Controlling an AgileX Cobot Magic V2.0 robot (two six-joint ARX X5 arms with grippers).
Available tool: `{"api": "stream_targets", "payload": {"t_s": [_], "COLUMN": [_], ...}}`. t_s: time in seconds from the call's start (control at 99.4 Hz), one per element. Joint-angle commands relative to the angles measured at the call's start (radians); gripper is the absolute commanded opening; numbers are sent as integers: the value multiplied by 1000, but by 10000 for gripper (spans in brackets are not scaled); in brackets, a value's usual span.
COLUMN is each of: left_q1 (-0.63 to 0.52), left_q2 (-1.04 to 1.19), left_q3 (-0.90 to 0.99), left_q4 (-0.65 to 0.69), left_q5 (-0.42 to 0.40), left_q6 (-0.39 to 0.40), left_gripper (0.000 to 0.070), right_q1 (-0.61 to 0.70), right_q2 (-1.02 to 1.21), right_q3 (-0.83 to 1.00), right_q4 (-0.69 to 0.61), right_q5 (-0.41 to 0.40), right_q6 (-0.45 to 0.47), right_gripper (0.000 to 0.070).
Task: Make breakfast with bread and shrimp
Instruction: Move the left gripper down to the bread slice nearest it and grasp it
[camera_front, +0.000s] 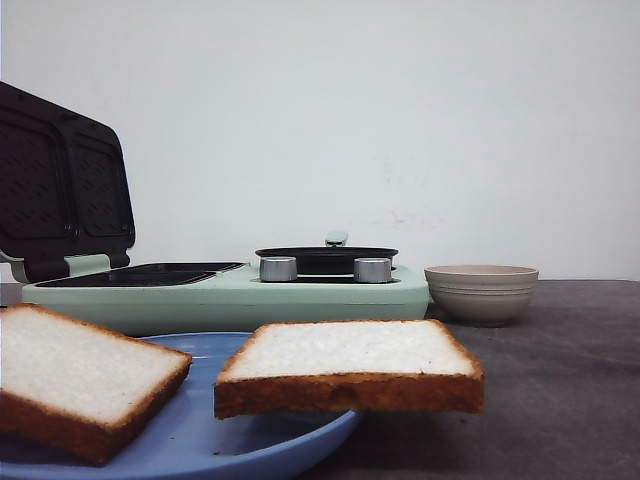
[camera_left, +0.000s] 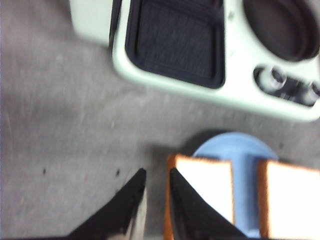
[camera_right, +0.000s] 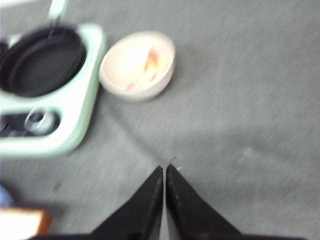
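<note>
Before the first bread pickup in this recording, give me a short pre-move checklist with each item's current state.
1. Sandwich maker lid raised, grill plate exposed: ok.
2. Both bread slices on the blue plate: ok; the left slice and the right slice lie side by side, apart.
3. Left gripper ready for a slice: cannot tell; fingers slightly parted, holding nothing, tips near the left slice's edge, blurred.
4. Right gripper free: ok; fingers together, nothing between them.
5. Shrimp in the bowl: ok; orange pieces visible inside, blurred.
6. Pan empty: ok from the right wrist view.
</note>
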Motion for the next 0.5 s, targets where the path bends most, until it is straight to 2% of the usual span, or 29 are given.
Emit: {"api": "stream_targets", "payload": {"t_s": [0.0, 0.04, 0.111, 0.181, 0.312, 0.422, 0.493], "left_q1": [-2, -3, -6, -12, -24, -32, -41], "left_q2": [7, 7, 7, 8, 8, 15, 29], "left_q3": [8, 4, -8, -29, -92, -167, -212], "left_q4": [-11, -19, -28, -36, -34, -15, 25], "left_q5": [25, 47, 78, 86, 122, 164, 215], "left_q6": [55, 56, 53, 53, 51, 48, 13], "left_gripper": [34, 92, 236, 313, 314, 314, 315], "right_q1": [0, 0, 0, 0, 0, 0, 0], "right_q2": [3, 4, 6, 5, 5, 5, 3], "right_q3": [16, 16, 16, 16, 16, 16, 16], "right_q4": [-3, -12, -23, -39, -84, -121, -128], "right_q5": [-18, -20, -29, -61, -114, -119, -120], "right_q6": [2, 2, 1, -1, -27, -49, -51], "right_gripper": [3, 3, 3, 3, 3, 3, 3]}}
